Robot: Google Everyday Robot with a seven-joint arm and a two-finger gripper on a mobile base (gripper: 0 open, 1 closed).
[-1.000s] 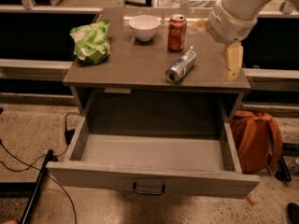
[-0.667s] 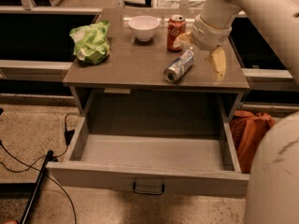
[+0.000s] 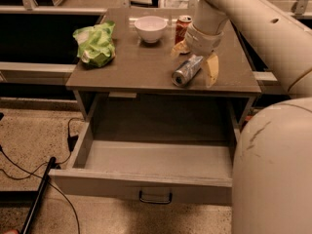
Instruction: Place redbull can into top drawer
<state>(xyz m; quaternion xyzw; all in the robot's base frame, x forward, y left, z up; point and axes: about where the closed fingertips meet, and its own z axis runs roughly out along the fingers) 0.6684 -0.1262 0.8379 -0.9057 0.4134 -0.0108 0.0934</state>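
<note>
The redbull can (image 3: 185, 72) lies on its side on the cabinet top (image 3: 136, 69), its silver end pointing toward the front edge. My gripper (image 3: 195, 59) comes down from the upper right and is open. One tan finger (image 3: 179, 48) is on the can's left and the other (image 3: 212, 70) on its right, so the fingers straddle the can's far end. The top drawer (image 3: 141, 183) is pulled out below the cabinet top, with its dark handle (image 3: 155, 197) at the centre of the front panel and nothing inside it.
A red cola can (image 3: 183, 26) stands upright just behind my gripper. A white bowl (image 3: 150, 28) sits at the back centre and a green chip bag (image 3: 96, 44) on the left. My arm's large white body (image 3: 273, 169) fills the right side. Cables (image 3: 29, 174) lie on the floor at the left.
My gripper has moved left from the cabinet's right edge onto the redbull can. Its fingers now straddle the can, which has not moved.
</note>
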